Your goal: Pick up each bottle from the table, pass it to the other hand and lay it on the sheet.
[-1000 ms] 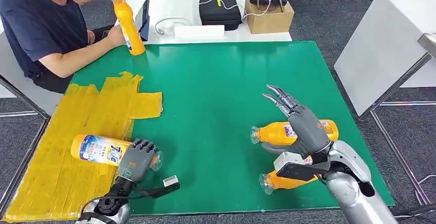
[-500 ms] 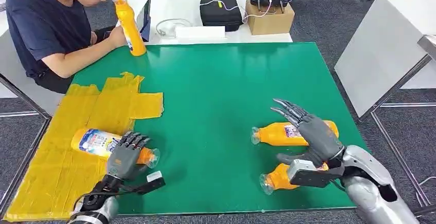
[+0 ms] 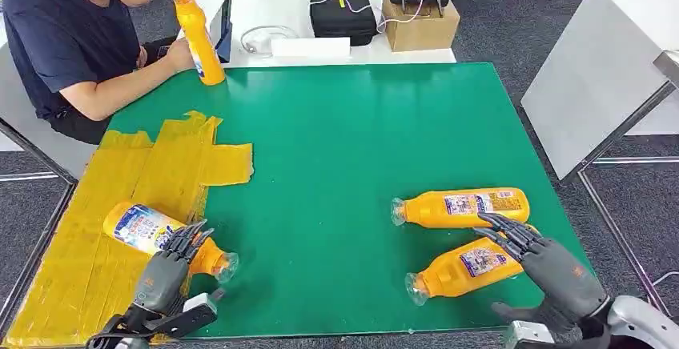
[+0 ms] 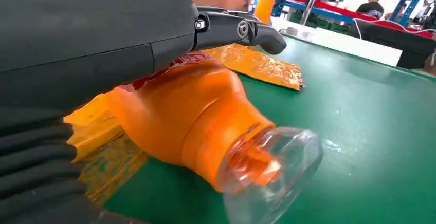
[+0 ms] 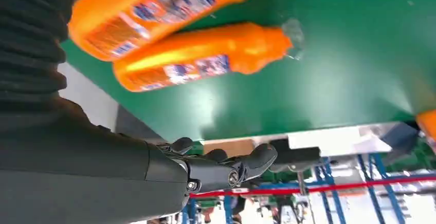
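Observation:
An orange bottle [image 3: 148, 231] [image 4: 190, 116] lies on the yellow sheet [image 3: 80, 277], its clear cap end over the green mat [image 3: 336, 149]. My left hand [image 3: 164, 273] [image 4: 103, 39] hovers just on the near side of it, its straight fingertips over the bottle's neck, gripping nothing. Two more orange bottles lie on the mat at the right: the far one [image 3: 460, 206] [image 5: 200, 64] and the near one [image 3: 464, 267] [image 5: 154, 8]. My right hand [image 3: 552, 273] [image 5: 103, 172] is at the near bottle's base end with its fingers spread, holding nothing.
A person [image 3: 72, 45] sits at the far left corner and holds an upright orange bottle [image 3: 196, 37] on the mat's edge. Behind the mat are a black case [image 3: 343, 14] and a cardboard box [image 3: 420, 21]. A white table [image 3: 600, 69] stands at the right.
Both arms have drawn back toward me. The right hand left its place over the two bottles. The left hand slid back off the bottle on the sheet, which shifted slightly.

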Available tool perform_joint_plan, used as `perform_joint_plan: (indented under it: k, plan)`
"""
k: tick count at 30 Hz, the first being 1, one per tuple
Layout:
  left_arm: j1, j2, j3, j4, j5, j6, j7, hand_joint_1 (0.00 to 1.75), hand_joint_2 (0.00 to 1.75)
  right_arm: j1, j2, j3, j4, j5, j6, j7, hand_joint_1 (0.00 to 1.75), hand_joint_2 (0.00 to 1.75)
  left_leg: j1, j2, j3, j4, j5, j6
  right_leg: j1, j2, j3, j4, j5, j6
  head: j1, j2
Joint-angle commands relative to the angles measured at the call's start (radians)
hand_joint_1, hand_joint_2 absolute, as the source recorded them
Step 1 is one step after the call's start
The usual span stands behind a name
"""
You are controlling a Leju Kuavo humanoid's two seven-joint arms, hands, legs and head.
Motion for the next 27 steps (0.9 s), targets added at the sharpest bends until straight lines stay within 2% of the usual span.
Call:
perform_joint_plan:
  k: [1, 4, 5, 7, 19, 23, 27]
  plan:
    - [0.085, 0.028, -0.064, -0.248, 0.514, -0.208, -0.004, 0.00, 0.00, 0.103, -0.019, -0.086, -0.054, -0.004, 0.020, 0.045, 0.00, 1.75, 0.000, 0.000, -0.001, 0.001, -0.001, 0.001, 0.000, 0.000, -0.002, 0.001, -0.001, -0.001, 0.000, 0.000]
    - [0.088, 0.018, -0.057, -0.334, 0.685, -0.326, -0.004, 0.00, 0.00, -0.042, 0.056, -0.038, 0.078, 0.086, 0.000, 0.061, 0.00, 1.75, 0.001, 0.002, -0.002, 0.000, 0.000, 0.001, 0.001, 0.001, -0.003, -0.001, 0.001, -0.001, 0.000, 0.000]
    - [0.081, 0.003, -0.037, -0.355, 0.723, -0.383, -0.004, 0.00, 0.00, -0.132, 0.094, -0.003, 0.170, 0.134, -0.003, 0.067, 0.00, 1.75, 0.002, 0.004, -0.002, 0.000, 0.000, 0.001, 0.002, 0.003, -0.004, -0.002, 0.001, -0.001, 0.000, 0.000]
    - [0.075, -0.004, -0.031, -0.354, 0.722, -0.397, -0.004, 0.00, 0.00, -0.190, 0.108, 0.020, 0.231, 0.151, 0.003, 0.062, 0.00, 1.75, 0.002, 0.006, -0.002, -0.001, 0.001, 0.001, 0.003, 0.005, -0.003, -0.004, 0.003, -0.001, 0.000, 0.000]
    - [0.077, -0.004, -0.028, -0.357, 0.725, -0.402, -0.004, 0.00, 0.00, -0.181, 0.103, 0.016, 0.226, 0.151, 0.001, 0.062, 0.00, 1.75, 0.000, 0.006, -0.002, -0.001, 0.001, 0.002, 0.000, 0.005, -0.004, -0.002, 0.001, -0.001, 0.000, 0.000]
    - [0.059, -0.038, 0.001, -0.392, 0.785, -0.523, -0.004, 0.00, 0.00, -0.305, 0.103, 0.052, 0.395, 0.208, 0.028, 0.102, 0.00, 1.75, 0.000, 0.007, -0.004, 0.000, 0.001, 0.002, 0.001, 0.006, -0.006, -0.002, 0.002, 0.000, 0.000, 0.000]
    - [0.047, -0.048, -0.016, -0.382, 0.754, -0.534, -0.004, 0.00, 0.00, -0.329, 0.066, 0.063, 0.477, 0.205, 0.057, 0.105, 0.00, 1.75, 0.000, 0.007, -0.004, 0.000, 0.001, 0.003, 0.000, 0.006, -0.006, -0.002, 0.003, 0.000, 0.000, 0.000]
